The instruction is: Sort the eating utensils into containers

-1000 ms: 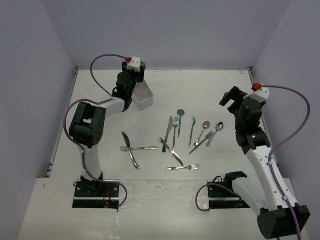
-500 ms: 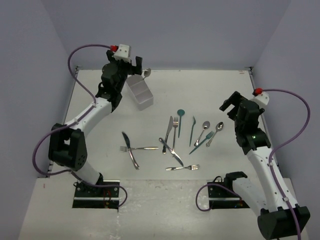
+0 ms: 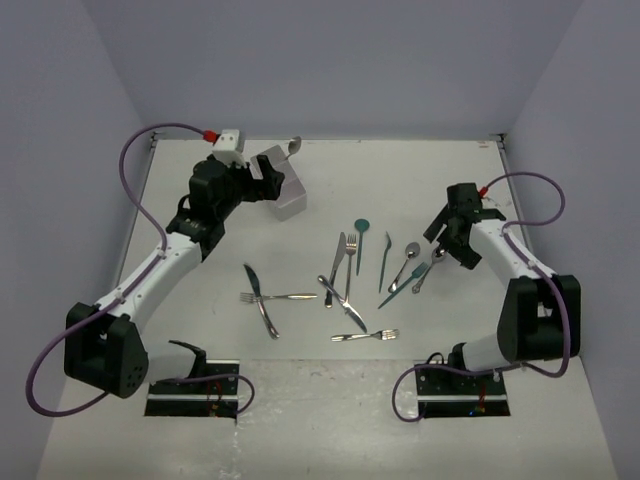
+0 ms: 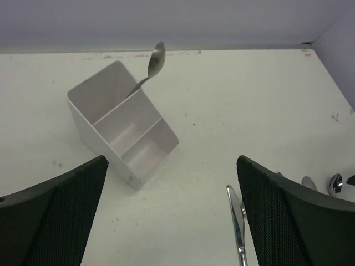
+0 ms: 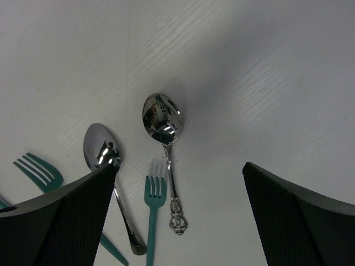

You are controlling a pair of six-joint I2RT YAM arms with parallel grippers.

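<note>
The white three-compartment organiser (image 3: 287, 192) stands at the back left, and it also shows in the left wrist view (image 4: 123, 126). A silver spoon (image 4: 155, 60) leans in its far compartment, bowl up (image 3: 292, 147). My left gripper (image 3: 264, 174) is open and empty, just left of the organiser; its fingers (image 4: 55, 216) frame the organiser and its leaning spoon. My right gripper (image 3: 447, 236) is open and empty above an ornate silver spoon (image 5: 163, 122), a second silver spoon (image 5: 101, 147) and a teal fork (image 5: 153, 194). Several more utensils lie mid-table around a silver fork (image 3: 351, 262).
A teal spoon (image 3: 361, 228) and a teal fork (image 3: 385, 258) lie right of centre. A knife (image 3: 252, 282) and fork (image 3: 266, 318) cross at the left. A fork (image 3: 368, 335) lies nearest the front. Grey walls enclose the table.
My left gripper has drawn back from over the organiser, and a silver spoon now stands in it. My right arm has folded down and its gripper is low over the right-hand spoons.
</note>
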